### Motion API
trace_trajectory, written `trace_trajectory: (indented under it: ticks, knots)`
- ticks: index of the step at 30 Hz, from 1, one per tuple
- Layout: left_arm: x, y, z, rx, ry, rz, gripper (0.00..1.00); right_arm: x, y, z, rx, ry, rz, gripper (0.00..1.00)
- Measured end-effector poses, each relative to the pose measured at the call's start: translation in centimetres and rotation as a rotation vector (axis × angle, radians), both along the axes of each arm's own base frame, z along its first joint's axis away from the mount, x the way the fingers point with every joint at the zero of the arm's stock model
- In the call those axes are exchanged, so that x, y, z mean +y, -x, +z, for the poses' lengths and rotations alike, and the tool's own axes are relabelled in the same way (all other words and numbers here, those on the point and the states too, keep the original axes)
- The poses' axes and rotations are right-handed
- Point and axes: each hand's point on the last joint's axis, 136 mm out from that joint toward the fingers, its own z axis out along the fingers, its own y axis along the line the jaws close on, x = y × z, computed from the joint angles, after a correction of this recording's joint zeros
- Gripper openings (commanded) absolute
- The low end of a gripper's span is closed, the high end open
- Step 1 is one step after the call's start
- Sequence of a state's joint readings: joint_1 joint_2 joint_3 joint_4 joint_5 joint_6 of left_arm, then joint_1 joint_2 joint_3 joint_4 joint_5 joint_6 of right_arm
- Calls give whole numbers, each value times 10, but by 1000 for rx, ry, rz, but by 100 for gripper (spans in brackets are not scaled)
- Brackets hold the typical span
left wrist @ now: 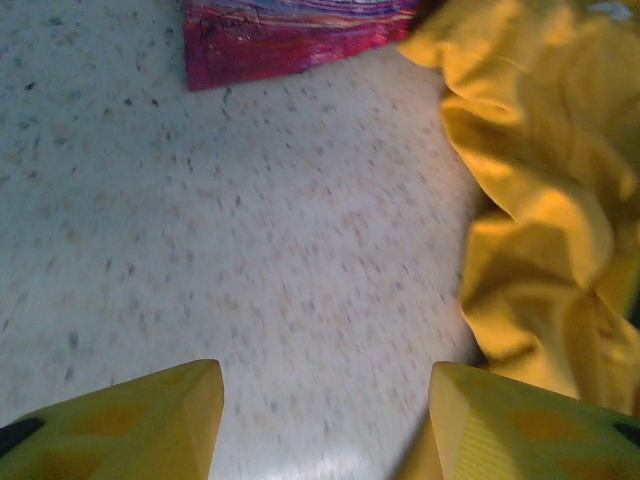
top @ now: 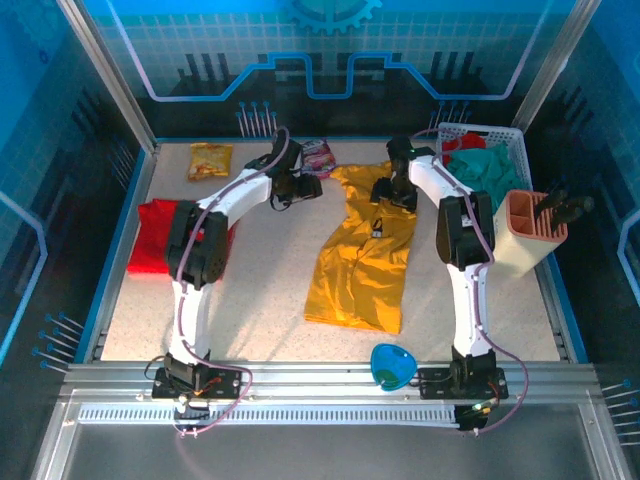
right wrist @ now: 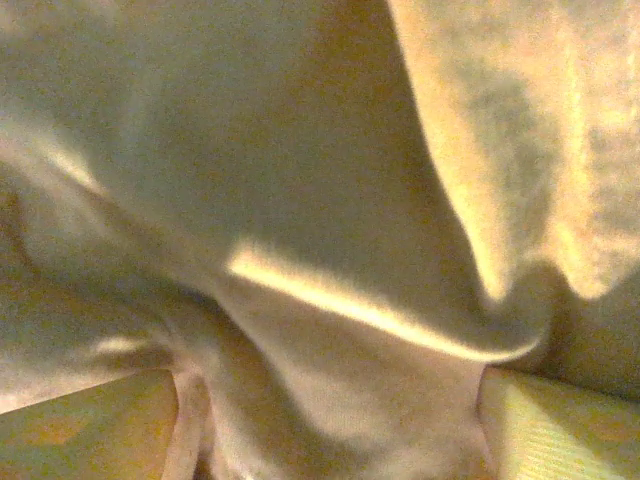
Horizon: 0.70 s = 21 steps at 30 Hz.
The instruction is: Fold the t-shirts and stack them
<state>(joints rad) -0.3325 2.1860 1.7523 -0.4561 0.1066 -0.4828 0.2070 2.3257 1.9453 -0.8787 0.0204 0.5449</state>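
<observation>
The mustard-yellow t-shirt lies lengthwise down the middle of the table, with the red t-shirt folded at the left edge. The left jaws stand open and empty over bare table just beside the yellow cloth's far end; the right jaws gape wide there, with cloth lying between them.

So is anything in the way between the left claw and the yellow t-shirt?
Nothing visible. The left gripper hangs open over bare table, and the yellow t-shirt lies just to its right. The pink snack packet sits farther ahead, off that path.
</observation>
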Motion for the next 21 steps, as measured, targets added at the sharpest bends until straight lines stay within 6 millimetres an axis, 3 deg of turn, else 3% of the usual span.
trace_trajectory:
  ticks: [4, 7, 13, 17, 21]
  knots:
    - [-15, -26, -25, 0, 41, 15, 54, 2, 17, 14, -6, -33, 11, 83]
    - [-24, -41, -30, -13, 58, 22, 51, 4, 26, 26, -23, -55, 16, 83]
    - [-34, -39, -29, -38, 72, 17, 49, 6, 37, 38, -53, -84, 22, 83]
    - [-41, -24, -34, -28, 70, -3, 49, 3, 44, 28, -34, -73, 14, 83]
    - [-62, -30, -17, -50, 114, -39, 49, -2, 60, 15, 5, -56, 1, 82]
